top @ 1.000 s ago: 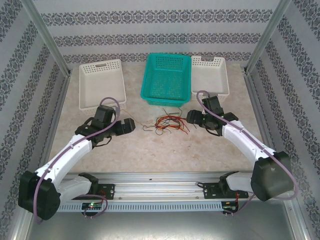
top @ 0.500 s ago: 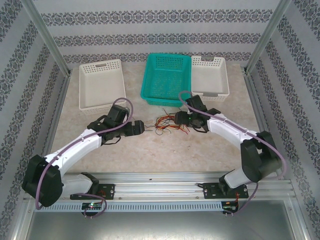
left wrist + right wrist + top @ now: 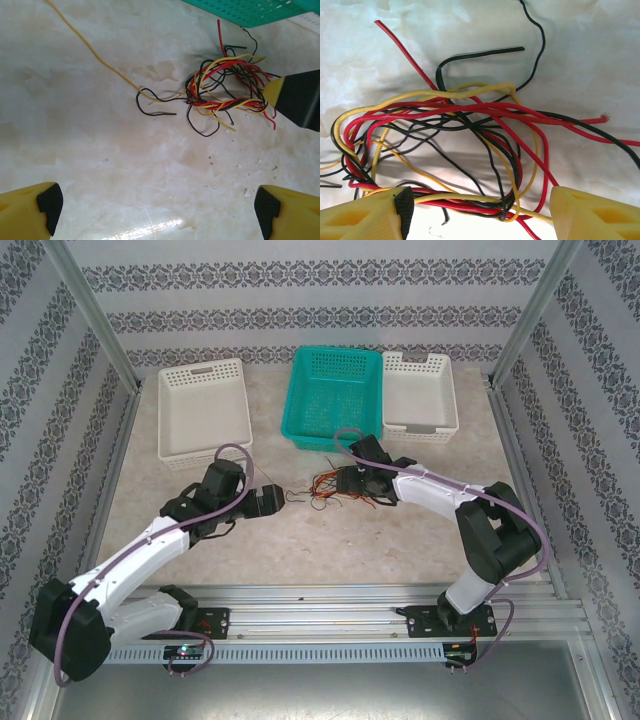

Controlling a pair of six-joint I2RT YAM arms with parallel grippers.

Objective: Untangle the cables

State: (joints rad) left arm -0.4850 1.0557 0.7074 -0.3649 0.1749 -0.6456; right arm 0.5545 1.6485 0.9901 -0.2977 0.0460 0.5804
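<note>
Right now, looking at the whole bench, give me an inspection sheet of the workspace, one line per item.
Surface: pale marble-look table, with a few small specks near the wires.
Job's things: red, yellow and black cables in one tangle in front of the teal basket; one yellow strand trails out.
Clutter: left white basket and right white basket flank the teal one.
Grippers: left gripper open, short of the tangle; right gripper open, fingers straddling strands.
Cables: lilac arm cables loop over each wrist.
Surroundings: patterned walls, metal frame.

no text, label or number can be read anywhere.
</note>
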